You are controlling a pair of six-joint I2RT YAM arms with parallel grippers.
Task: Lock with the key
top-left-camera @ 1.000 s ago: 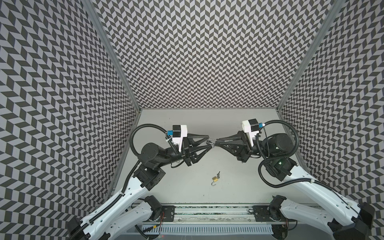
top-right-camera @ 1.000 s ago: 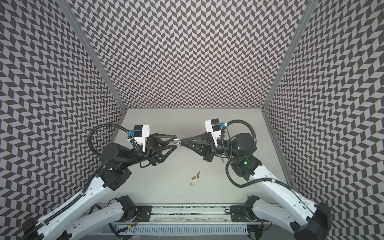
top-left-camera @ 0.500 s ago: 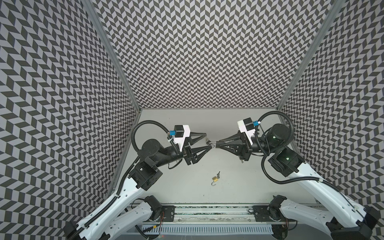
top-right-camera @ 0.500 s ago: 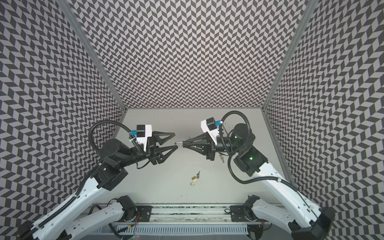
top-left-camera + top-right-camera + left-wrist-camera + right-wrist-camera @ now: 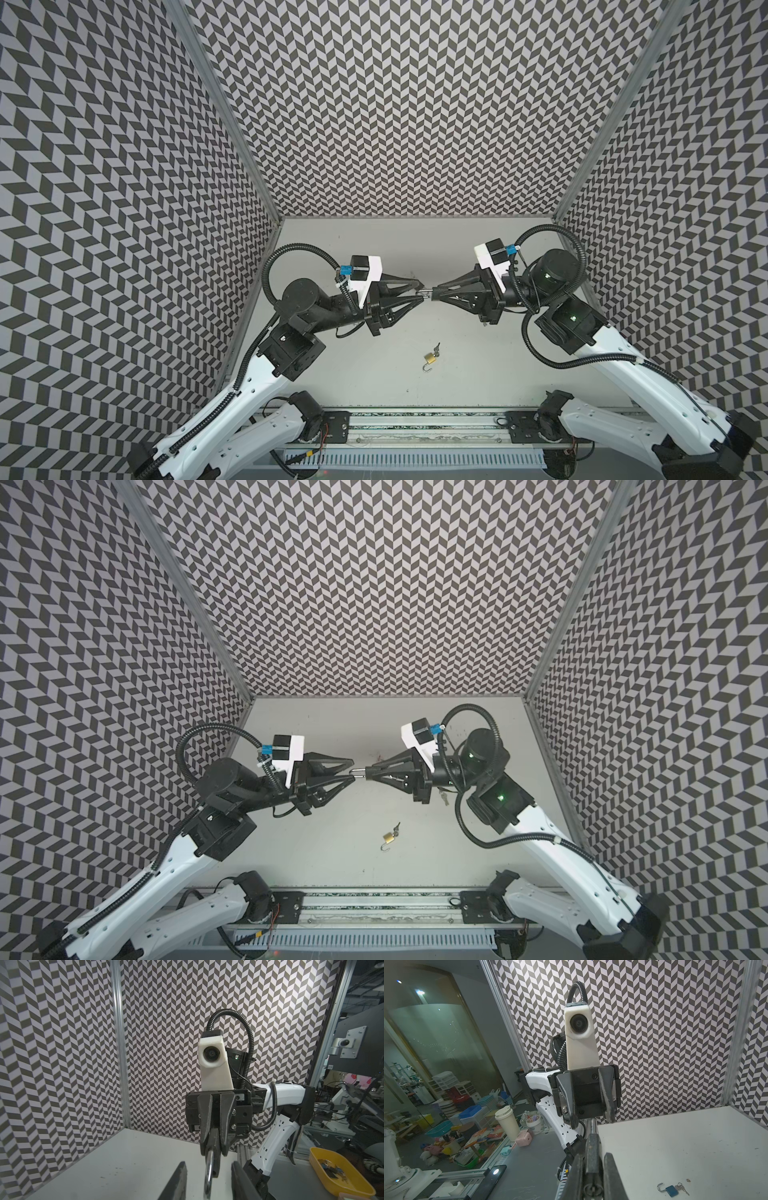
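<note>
My right gripper (image 5: pixel 436 291) (image 5: pixel 593 1160) is shut on a dark padlock (image 5: pixel 592 1151) held in the air over the table's middle. The padlock's silver shackle (image 5: pixel 208 1169) (image 5: pixel 358 772) points at my left gripper (image 5: pixel 420 290) (image 5: pixel 208 1165). That gripper is open, one finger on each side of the shackle with a gap on both sides. The held padlock's keyhole (image 5: pixel 591 1188) faces the right wrist camera with no key in it. A small padlock (image 5: pixel 430 357) (image 5: pixel 671 1189) lies on the table, shackle swung open, with a key (image 5: pixel 682 1187) at its base.
Chevron-patterned walls close the table (image 5: pixel 374 374) on three sides. A metal rail (image 5: pixel 415 419) runs along its front edge between the arm bases. Outside the cell, a yellow tray (image 5: pixel 340 1172) shows in the left wrist view.
My left gripper's jaws have narrowed around the shackle. The right arm's elbow rose and swung while still holding the padlock.
</note>
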